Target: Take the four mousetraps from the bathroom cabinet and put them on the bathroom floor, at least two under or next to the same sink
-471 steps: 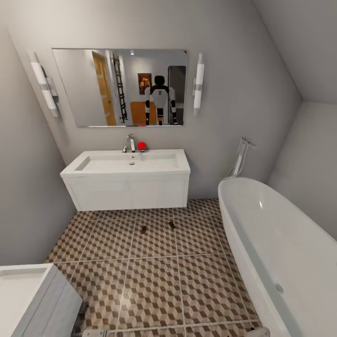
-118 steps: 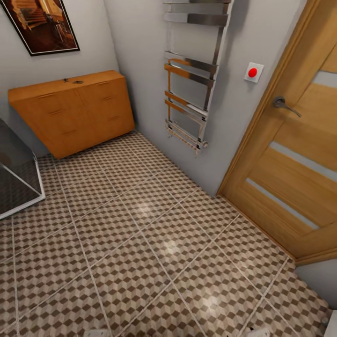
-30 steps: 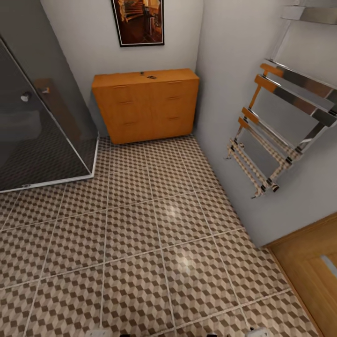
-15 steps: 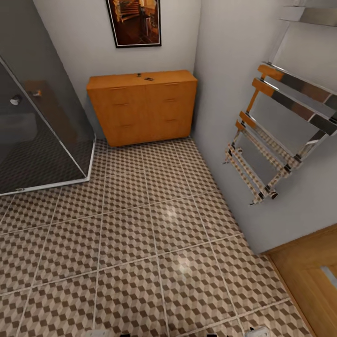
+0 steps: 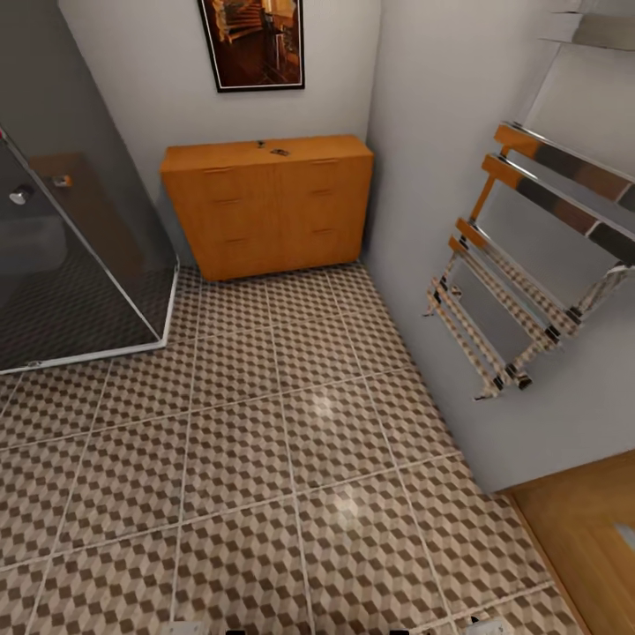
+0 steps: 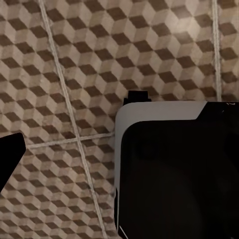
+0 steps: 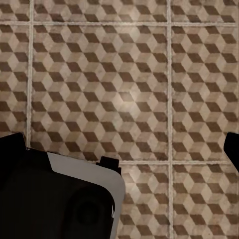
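Far across the bathroom floor (image 5: 291, 423), against the back wall, stands the orange-brown cabinet (image 5: 269, 207). It sits in the far corner, with the glass shower (image 5: 70, 256) on its left and the grey side wall with the shiny towel rail (image 5: 529, 256) on its right. A dark picture (image 5: 256, 42) hangs above it.

On the cabinet's flat top, close to the middle, lie two tiny dark things, one (image 5: 280, 152) a bit nearer and one (image 5: 260, 143) just behind it to the left. I think these are two mousetraps, but they are too small to be sure. I cannot tell which way their long sides point.

So the traps lie straight ahead and far away from both arms. Many floor tiles lie between the robot and the cabinet. Both arms hang low at the near edge, and both wrist views look down at the patterned floor tiles. The two dark things sit almost in the middle of the view, so neither arm looks clearly nearer. I would guess the robot has to roll forward a long way before either arm can reach.

A dark tip of the left end effector (image 6: 10, 152) shows over the floor, and two dark tips of the right end effector (image 7: 124, 144) sit far apart, so the right one looks wide. For the left one I cannot tell. Neither holds anything that I can see.
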